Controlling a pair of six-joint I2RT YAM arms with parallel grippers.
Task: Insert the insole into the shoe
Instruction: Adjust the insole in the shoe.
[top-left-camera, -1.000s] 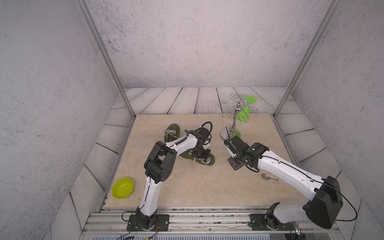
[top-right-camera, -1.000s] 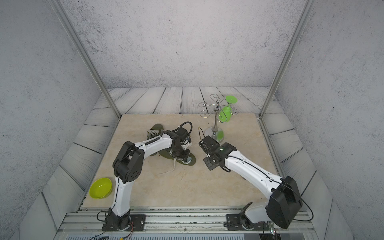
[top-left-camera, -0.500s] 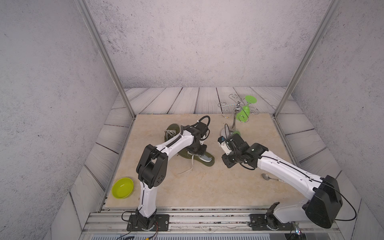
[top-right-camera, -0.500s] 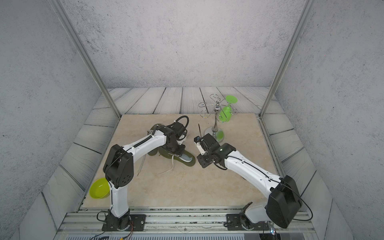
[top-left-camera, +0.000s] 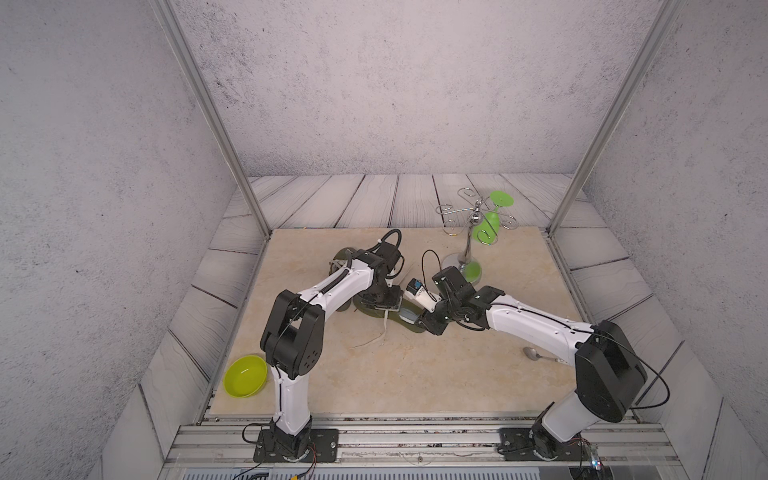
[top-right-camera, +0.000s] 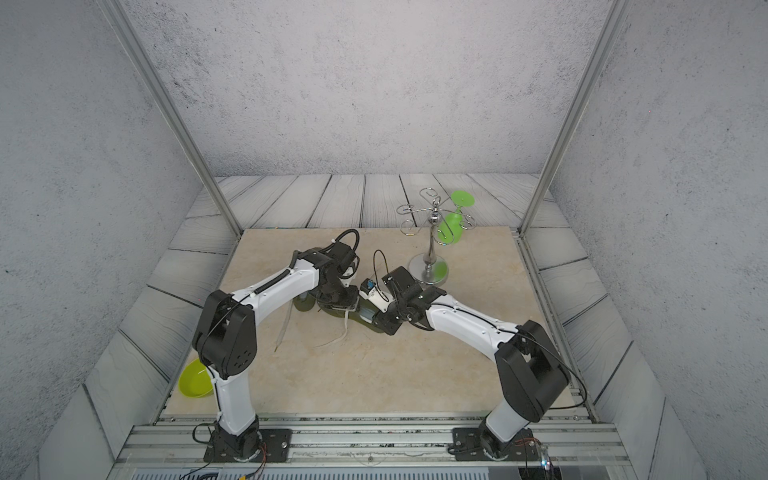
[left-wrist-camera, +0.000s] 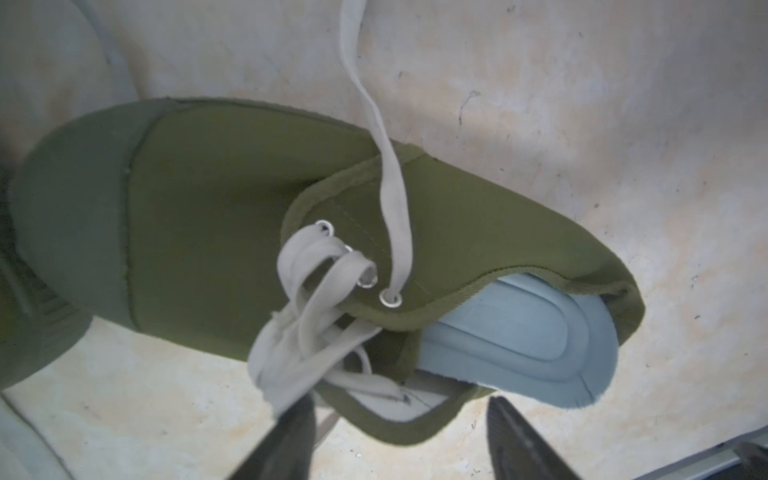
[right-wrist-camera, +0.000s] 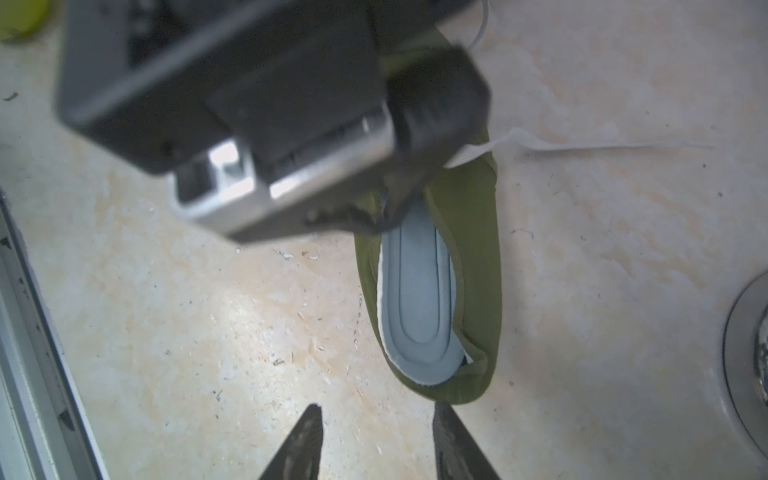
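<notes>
Subject item: an olive-green canvas shoe (left-wrist-camera: 208, 228), soft and collapsed at the collar, with a smoother rubber-like toe cap, metal eyelets and flat off-white laces (left-wrist-camera: 374, 124) trailing loose. It lies on its sole on the beige marbled mat (top-left-camera: 415, 374), mid-table between the two arms. The long axis runs across the table, toe toward the robot's left, heel toward the right arm and slightly nearer the base rail. Inside it sits the insole (left-wrist-camera: 519, 345). This is pale blue foam with a white underside and a raised oval ridge moulded at the heel, and it is aligned with the shoe. Its heel edge appears to ride on the slumped collar along one side. The left gripper (left-wrist-camera: 399, 415) hangs over the lace area, fingers spread and grasping nothing. The right gripper (right-wrist-camera: 378, 409) sits just short of the heel, released, over bare mat. Other items: a second olive shoe (top-left-camera: 340, 254), partly hidden behind the left arm; a lime-green plastic bowl (top-left-camera: 245, 376) at the mat's front-left corner; a metal spoon (top-left-camera: 532, 353) beside the right arm; and a chrome wire stemware rack (top-left-camera: 469, 245) carrying one green goblet (top-left-camera: 488, 226), hung upside down.
</notes>
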